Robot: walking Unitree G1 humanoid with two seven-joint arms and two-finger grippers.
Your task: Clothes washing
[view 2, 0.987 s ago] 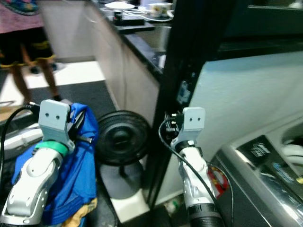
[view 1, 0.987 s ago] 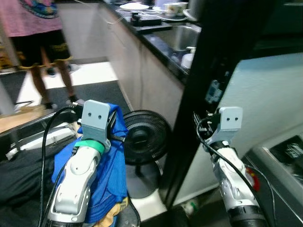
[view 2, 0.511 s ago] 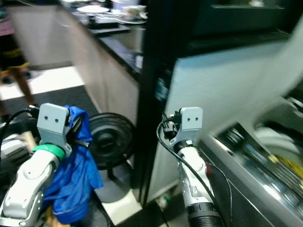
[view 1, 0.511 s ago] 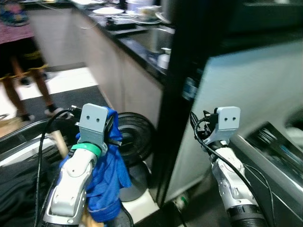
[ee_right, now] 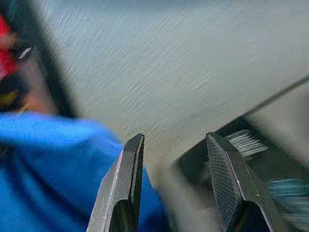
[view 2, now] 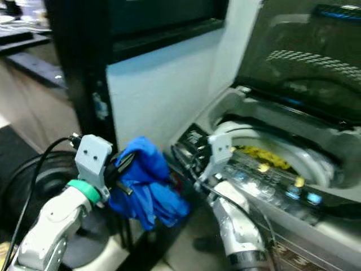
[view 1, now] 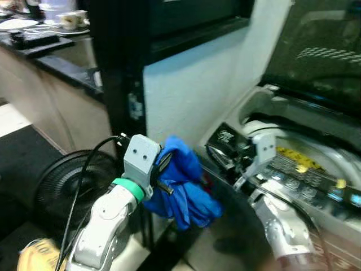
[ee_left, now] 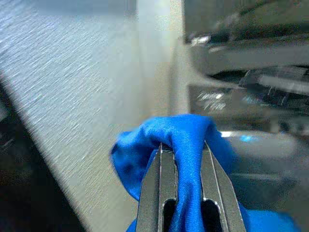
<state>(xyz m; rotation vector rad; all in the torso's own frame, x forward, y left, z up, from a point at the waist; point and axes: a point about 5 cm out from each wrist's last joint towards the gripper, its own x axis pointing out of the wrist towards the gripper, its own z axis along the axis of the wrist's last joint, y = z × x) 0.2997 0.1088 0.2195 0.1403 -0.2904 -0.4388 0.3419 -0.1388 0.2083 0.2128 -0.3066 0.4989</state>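
Note:
My left gripper (ee_left: 182,147) is shut on a bunched blue garment (view 1: 183,189), which hangs just left of the washing machine's front corner. The top-loading washing machine (view 1: 316,186) stands at the right with its dark lid (view 2: 304,62) raised. Something yellow (view 2: 256,153) lies in its open drum. My right gripper (ee_right: 174,140) is open with nothing between its fingers. It hovers beside the blue garment (ee_right: 53,164), by the machine's control panel (view 1: 225,138). The right arm (view 1: 276,220) reaches in from below.
A black floor fan (view 1: 59,186) stands at the lower left. A tall black post (view 1: 115,79) and a pale wall panel (view 1: 192,93) rise behind the garment. A dark counter (view 1: 51,62) with dishes (view 1: 67,17) runs along the far left. A yellow object (view 1: 34,257) lies on a laundry pile.
The camera has swung right, away from the kitchen and the person, onto the open washing machine. The blue garment stays in my left gripper, now beside the machine.

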